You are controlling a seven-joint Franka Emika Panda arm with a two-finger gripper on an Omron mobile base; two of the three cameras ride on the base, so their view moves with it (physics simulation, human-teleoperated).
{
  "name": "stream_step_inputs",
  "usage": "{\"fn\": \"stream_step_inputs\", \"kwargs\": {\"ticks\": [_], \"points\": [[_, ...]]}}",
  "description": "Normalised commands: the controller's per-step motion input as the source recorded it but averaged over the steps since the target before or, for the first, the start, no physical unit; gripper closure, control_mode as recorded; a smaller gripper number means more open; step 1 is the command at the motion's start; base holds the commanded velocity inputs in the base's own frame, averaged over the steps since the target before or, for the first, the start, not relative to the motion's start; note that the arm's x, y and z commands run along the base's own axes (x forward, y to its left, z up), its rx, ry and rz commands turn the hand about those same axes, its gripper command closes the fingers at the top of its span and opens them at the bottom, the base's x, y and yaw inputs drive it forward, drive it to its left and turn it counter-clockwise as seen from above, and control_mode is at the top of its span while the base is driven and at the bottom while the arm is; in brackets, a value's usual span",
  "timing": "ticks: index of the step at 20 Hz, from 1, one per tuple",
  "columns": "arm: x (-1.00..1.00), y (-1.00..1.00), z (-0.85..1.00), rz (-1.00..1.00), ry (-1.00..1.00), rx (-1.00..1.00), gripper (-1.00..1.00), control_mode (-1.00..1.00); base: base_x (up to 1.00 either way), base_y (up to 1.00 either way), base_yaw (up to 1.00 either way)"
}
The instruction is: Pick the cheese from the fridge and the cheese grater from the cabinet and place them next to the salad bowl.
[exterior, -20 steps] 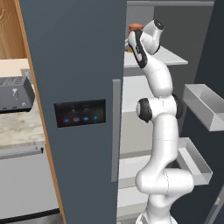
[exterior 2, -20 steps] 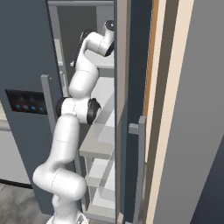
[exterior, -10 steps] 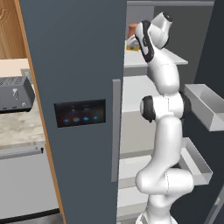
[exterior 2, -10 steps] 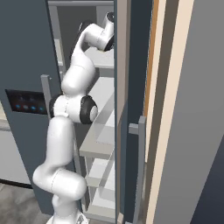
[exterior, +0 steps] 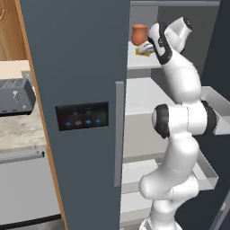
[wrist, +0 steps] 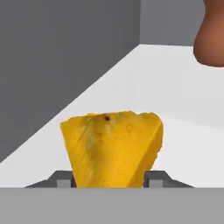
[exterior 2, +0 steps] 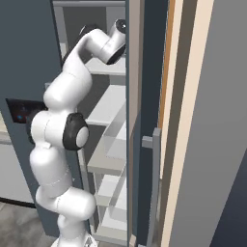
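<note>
The cheese (wrist: 113,148), a yellow-orange wedge, sits between my two fingertips in the hand view, with its sides against them. In the left base view the cheese (exterior: 143,50) is on the top white shelf of the open fridge (exterior: 76,67), and my gripper (exterior: 148,46) is reaching in and shut on it. The gripper (wrist: 107,180) shows only the tops of its fingers, and the wedge hides the gap between them. The arm rises in front of the fridge (exterior 2: 29,53) interior. The cheese grater, the cabinet and the salad bowl are out of view.
A terracotta-brown jar (exterior: 139,32) stands just behind the cheese on the same shelf; the jar (wrist: 212,35) is at the upper right of the hand view. Door bins (exterior: 214,114) jut out at right. A toaster (exterior: 14,96) sits on the counter (exterior: 18,132) at left.
The arm's upper links have risen and swung right while the hand stays at the top shelf. The fingers have drawn slightly closer on the cheese.
</note>
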Motion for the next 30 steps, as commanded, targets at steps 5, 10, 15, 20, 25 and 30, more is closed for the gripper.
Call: {"fn": "stream_step_inputs", "kwargs": {"ticks": [5,10,15,20,25,30], "points": [[-0.79,0.29,-0.40,0.00,-0.16,-0.03,1.00,-1.00,0.00,0.00,0.00],[-0.52,0.23,0.26,0.00,0.06,0.00,1.00,-1.00,0.00,0.00,0.00],[-0.63,0.10,0.21,0.00,0.08,0.00,1.00,-1.00,0.00,0.00,0.00],[-0.69,0.02,0.15,-0.01,0.05,0.00,1.00,-1.00,0.00,0.00,0.00],[-0.81,0.00,0.05,-0.08,-0.01,0.00,1.00,-1.00,0.00,0.00,0.00],[-0.79,0.03,0.01,-0.08,0.00,0.00,1.00,-1.00,0.00,0.00,0.00]]}}
